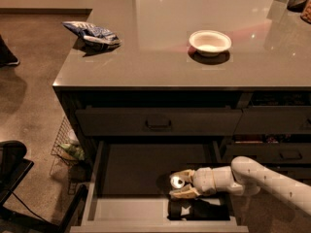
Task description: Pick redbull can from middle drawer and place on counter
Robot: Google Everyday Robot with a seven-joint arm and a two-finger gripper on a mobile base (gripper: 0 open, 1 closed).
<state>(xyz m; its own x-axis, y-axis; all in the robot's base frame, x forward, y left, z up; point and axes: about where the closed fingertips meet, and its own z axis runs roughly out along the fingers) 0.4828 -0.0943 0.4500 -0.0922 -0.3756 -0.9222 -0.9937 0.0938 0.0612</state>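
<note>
redbull can (177, 180) inside gripper (178, 184), middle drawer (130, 171)

white bowl (210, 41) mid table, a bit right | crumpled blue-white snack bag (92, 33) by the left edge | wire basket (65, 147) on the floor past the left edge | gripper (182, 184) low, below the front edge

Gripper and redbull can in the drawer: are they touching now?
Cannot tell. The camera view shows the gripper straddling the redbull can in the middle drawer, but neither a gap nor contact shows plainly.
</note>
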